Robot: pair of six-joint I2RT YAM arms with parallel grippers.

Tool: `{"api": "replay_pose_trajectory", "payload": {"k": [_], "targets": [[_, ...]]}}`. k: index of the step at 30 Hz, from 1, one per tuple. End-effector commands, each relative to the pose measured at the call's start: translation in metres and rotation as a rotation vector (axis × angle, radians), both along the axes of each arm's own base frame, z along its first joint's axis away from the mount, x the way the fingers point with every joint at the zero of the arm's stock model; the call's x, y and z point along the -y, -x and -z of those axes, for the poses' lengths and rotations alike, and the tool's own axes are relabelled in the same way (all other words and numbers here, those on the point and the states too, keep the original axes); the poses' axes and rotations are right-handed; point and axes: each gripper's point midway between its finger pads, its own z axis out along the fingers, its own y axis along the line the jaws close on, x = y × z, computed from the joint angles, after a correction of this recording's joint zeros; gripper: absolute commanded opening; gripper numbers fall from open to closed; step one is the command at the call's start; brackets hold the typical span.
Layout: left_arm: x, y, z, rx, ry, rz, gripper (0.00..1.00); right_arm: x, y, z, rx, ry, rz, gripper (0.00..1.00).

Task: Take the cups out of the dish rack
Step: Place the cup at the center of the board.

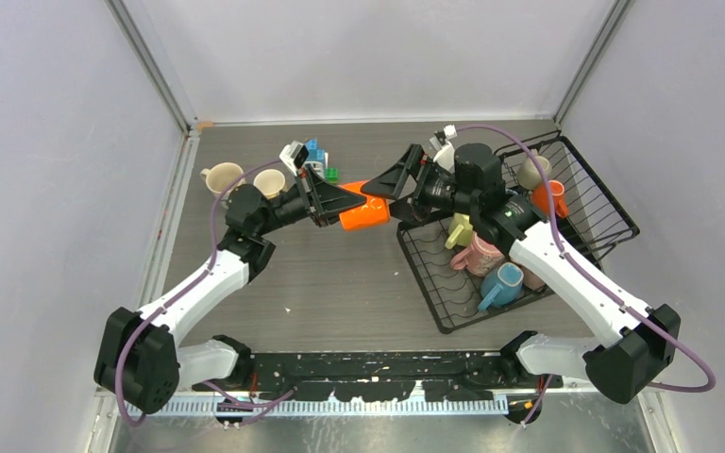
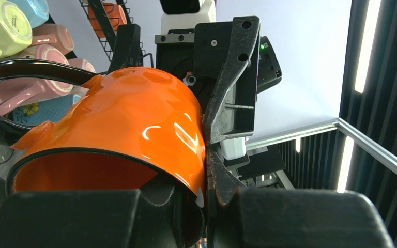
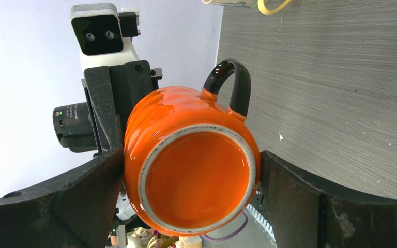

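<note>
Handing the orange cup (image 1: 363, 215) across is the step I judge to be under way. It hangs on its side above the desk (image 1: 340, 283), just left of the rack (image 1: 614, 222), mouth toward my left arm and base toward my right.

The right claw (image 1: 387, 186) is open around the body: in the right wrist view a finger stands at each flank and the glazed base faces the lens. The left claw (image 1: 345, 201) is narrow, with the wall at the rim caught between its fingers — one inside the mouth, one outside. It looks closed on that wall.

To do this well I want the left grip proven before the right backs away. A rim pinch on glazed ceramic is a thin hold, and the cup's weight sits out beyond it, so I would draw the right claw back slowly and watch for sag. The black handle stands clear of both claws — good, nothing to snag.

Both arms reach inward, forearms slanting to the middle, so the claws meet nose to nose. More cups (image 1: 491, 255) wait in the rack, and two cream cups (image 1: 224, 176) stand far left on the desk, a likely place to set this one down.
</note>
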Motion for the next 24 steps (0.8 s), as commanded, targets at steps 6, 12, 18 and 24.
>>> {"api": "replay_pose_trajectory", "payload": {"k": [6,12,18,24], "targets": [[-0.013,-0.003,-0.017,0.142,-0.068,-0.099,0.0,0.026,0.004,-0.026,0.132,0.043,0.073,1.0],[-0.018,-0.006,0.007,0.157,-0.242,-0.152,0.0,0.04,0.009,-0.03,0.159,0.098,0.109,1.0],[-0.035,-0.024,0.041,0.166,-0.535,-0.256,0.0,0.059,0.012,-0.031,0.175,0.182,0.162,1.0],[-0.065,-0.051,0.071,0.17,-0.907,-0.369,0.0,0.074,0.018,-0.026,0.174,0.25,0.195,1.0]]}}
